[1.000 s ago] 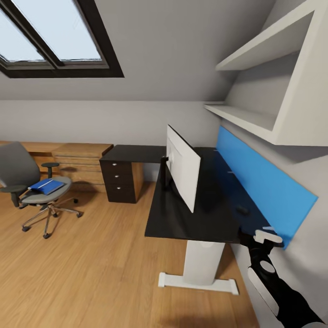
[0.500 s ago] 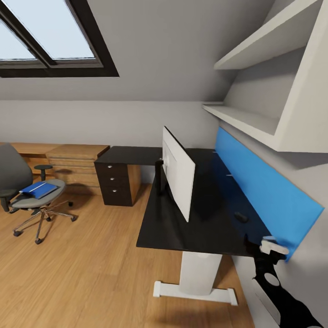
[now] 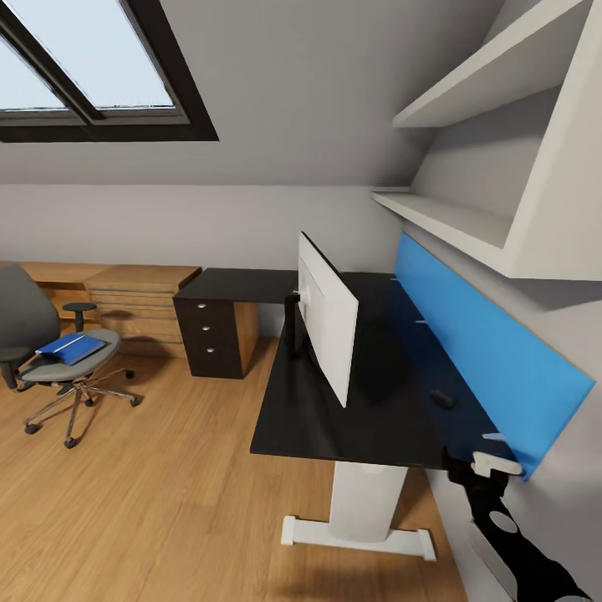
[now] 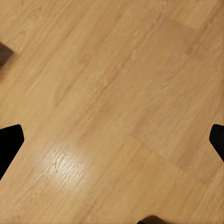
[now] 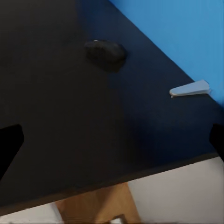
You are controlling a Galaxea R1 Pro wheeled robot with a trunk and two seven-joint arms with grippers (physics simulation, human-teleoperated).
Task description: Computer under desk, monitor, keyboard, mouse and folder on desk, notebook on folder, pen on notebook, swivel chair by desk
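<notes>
At centre frame the monitor [image 3: 328,316] stands on the black counter [image 3: 326,410] with the mouse [image 3: 442,398] toward its right edge, the folder [image 3: 69,347] lies on the chair [image 3: 50,351] at left, and the right pincer [image 3: 487,462], lower right, and left pincer [image 4: 112,140] both gape wide, empty.

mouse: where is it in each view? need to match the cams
Head view: mouse lies on the desk, near its right end, close to the blue wall panel.
Right wrist view: mouse on the desk top, beside the panel.
Left wrist view: not there, just wood floor.
Shared landmark: the blue wall panel.
</notes>
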